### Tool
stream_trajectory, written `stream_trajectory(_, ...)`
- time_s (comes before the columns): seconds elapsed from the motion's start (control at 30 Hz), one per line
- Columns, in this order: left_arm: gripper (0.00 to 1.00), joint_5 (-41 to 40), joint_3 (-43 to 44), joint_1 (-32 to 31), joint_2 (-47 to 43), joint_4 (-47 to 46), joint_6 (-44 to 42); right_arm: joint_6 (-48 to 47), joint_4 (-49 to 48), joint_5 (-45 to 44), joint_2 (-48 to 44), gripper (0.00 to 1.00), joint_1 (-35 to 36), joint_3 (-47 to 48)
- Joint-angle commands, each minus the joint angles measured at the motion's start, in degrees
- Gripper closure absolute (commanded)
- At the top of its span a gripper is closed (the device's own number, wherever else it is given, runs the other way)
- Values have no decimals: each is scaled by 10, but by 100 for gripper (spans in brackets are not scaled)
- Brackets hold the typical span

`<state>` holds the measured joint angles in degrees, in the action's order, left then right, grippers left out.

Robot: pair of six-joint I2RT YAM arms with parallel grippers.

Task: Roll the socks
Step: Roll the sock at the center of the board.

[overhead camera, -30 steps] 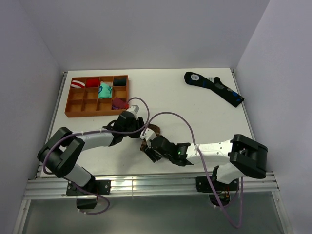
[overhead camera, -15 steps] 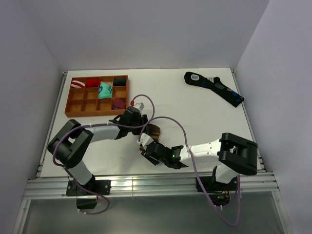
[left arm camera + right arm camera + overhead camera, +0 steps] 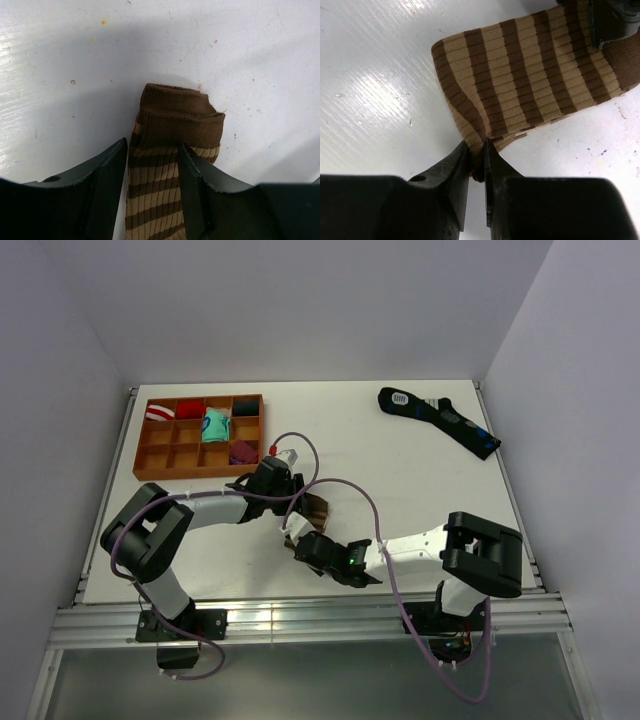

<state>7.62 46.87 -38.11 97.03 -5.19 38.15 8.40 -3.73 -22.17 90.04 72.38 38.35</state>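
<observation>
Two pincers at socks (image 3: 520,75) we judge soft, light and limp: our right pincer (image 3: 476,150) pinches their six-o'clock edge, our left pincer (image 3: 152,150) straddles them near the dark twelve-o'clock end.

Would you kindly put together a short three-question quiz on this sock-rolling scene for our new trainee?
1. True or false: the right tool pinches an edge of the striped socks.
2. The dark navy sock lies on the table at its: A near left, B centre, C far right.
3. Which tool straddles the socks near their dark brown end?
Key: 1 true; 2 C; 3 the left tool.
</observation>
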Motion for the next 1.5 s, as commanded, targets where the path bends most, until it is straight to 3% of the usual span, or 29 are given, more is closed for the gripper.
stream_trajectory(0.0, 49, -8, 5, 1, 10, 14, -12, 32, 9, 16, -17, 80, -6, 6)
stream_trajectory(0.23, 50, -11, -4, 1, 18, -3, -6, 53, 0, 93, -64, 82, -43, -20)
stream_trajectory(0.93, 50, -34, -57, 1, -39, -51, 9, 99, -2, 337, -58, 88, -181, -30)
stream_trajectory(1.47, 45, -74, -186, -4, -177, -181, 24, 152, -29, 503, 0, 90, -269, -40)
